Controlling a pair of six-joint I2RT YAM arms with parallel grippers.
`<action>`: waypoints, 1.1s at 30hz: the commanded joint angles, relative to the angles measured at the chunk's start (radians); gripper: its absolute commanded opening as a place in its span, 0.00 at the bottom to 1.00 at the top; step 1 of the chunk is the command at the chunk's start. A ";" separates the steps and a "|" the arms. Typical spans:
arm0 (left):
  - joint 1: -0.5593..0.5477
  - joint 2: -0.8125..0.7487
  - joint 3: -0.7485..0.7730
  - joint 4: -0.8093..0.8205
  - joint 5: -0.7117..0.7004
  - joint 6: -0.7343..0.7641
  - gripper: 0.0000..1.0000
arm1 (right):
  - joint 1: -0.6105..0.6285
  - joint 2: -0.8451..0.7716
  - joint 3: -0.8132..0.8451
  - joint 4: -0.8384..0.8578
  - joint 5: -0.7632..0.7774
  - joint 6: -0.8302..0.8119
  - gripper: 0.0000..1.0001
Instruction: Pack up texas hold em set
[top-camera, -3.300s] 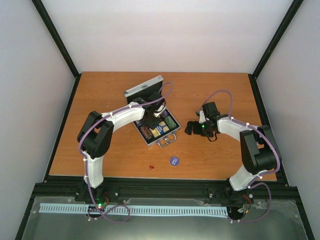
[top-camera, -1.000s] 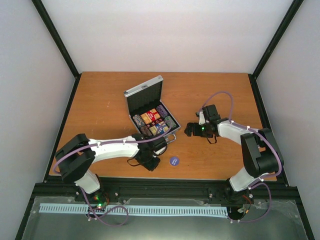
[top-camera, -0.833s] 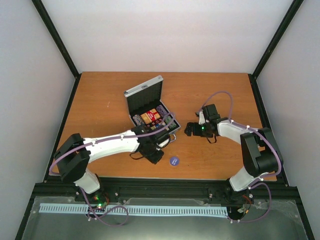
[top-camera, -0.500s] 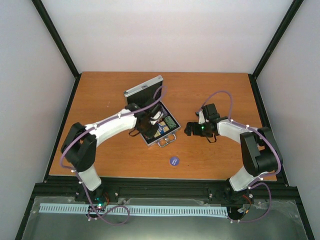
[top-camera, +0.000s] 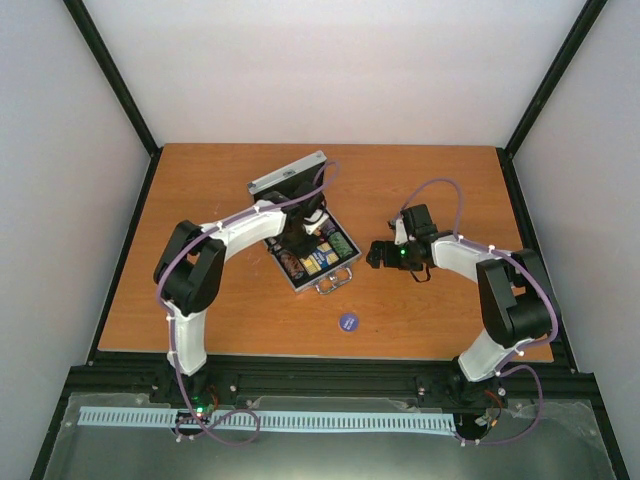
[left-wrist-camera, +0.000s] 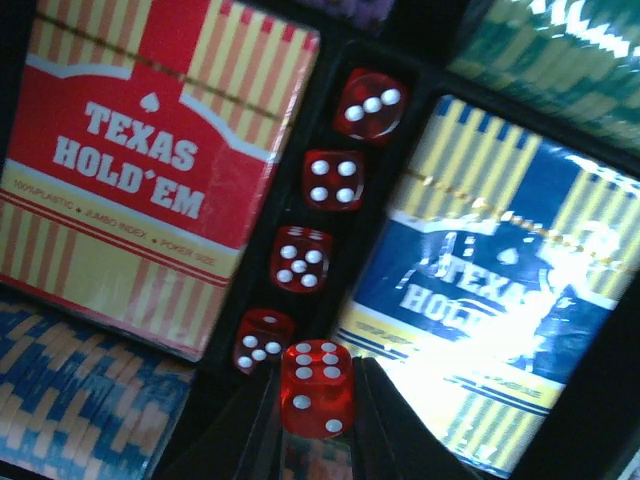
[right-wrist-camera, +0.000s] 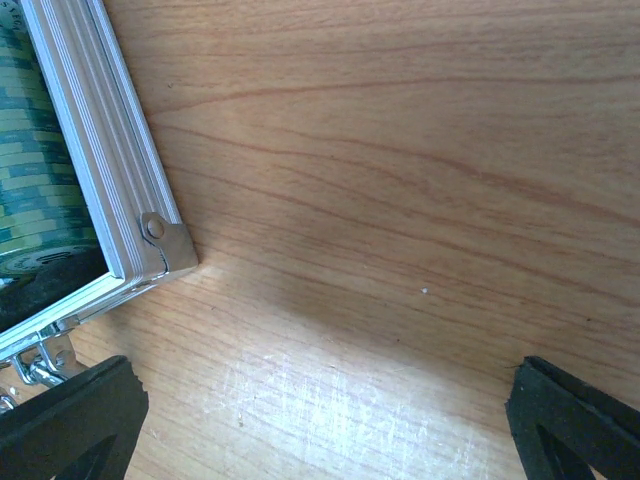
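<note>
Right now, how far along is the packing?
Done: the red card box, blue card box, chip stacks and four dice sit in the case. In hand: the left gripper holds a fifth die at the end of their row. Left: the blue-purple disc lies on the table; the lid stands open.

wooden table | open silver case at centre | blue-purple disc apart, near front edge

Overhead view: bright, even light; soft shadows on the table.
Left wrist view: mostly sharp; white glare on the blue card box.
Right wrist view: sharp woodgrain; pale sheen low centre.
</note>
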 joint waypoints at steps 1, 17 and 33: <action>0.030 0.015 0.037 0.027 -0.004 0.033 0.15 | 0.009 0.097 -0.062 -0.119 0.006 0.007 1.00; 0.030 0.078 0.062 0.035 -0.002 0.034 0.16 | 0.009 0.121 -0.052 -0.122 0.002 0.005 1.00; 0.031 0.057 0.054 0.040 -0.023 0.038 0.42 | 0.010 0.110 -0.059 -0.121 -0.001 0.005 1.00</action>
